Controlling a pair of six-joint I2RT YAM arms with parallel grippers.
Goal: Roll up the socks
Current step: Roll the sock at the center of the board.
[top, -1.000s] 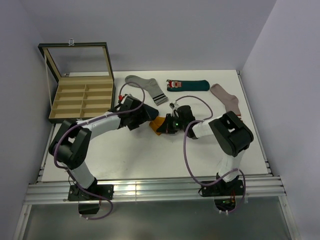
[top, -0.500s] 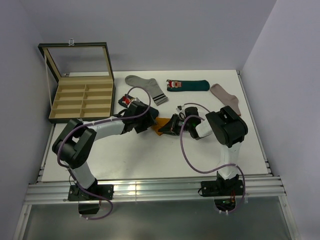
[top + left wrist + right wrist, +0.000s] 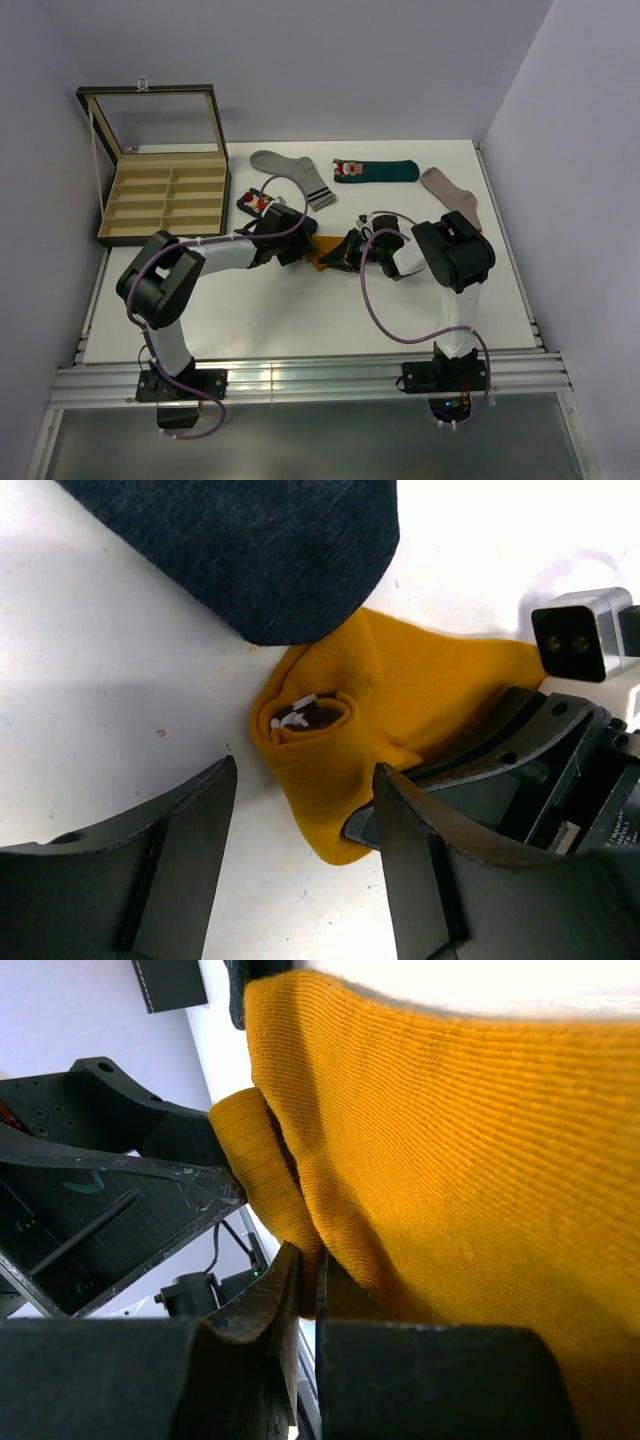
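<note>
**Two grippers meet on the mustard sock**

We see the left gripper (image 3: 305, 775) partly open. Its two dark fingers (image 3: 190, 850) stand either side of the rolled end of the mustard sock (image 3: 420, 695) without clamping it. A dark patch with white marks shows inside that small roll. The right gripper (image 3: 305, 1290) is pinched closed on a fold of the same sock. A label (image 3: 612, 825) on its body carries print too small for us to read.

From above, the mustard sock (image 3: 316, 260) lies mid-table between the two grippers, mostly covered by them. The toe of the navy sock (image 3: 250, 550) sits just beside the roll. Its red-white figure shows left of the left arm. The teal sock (image 3: 380, 170), grey sock (image 3: 290, 168) and pinkish sock (image 3: 452, 197) lie along the far side of the table (image 3: 300, 310), and the compartment box (image 3: 165, 195) stands open at far left.

Against a second ago, the left gripper (image 3: 298, 243) has slid right, closer to the right gripper (image 3: 338, 255), and less orange shows between them.
</note>
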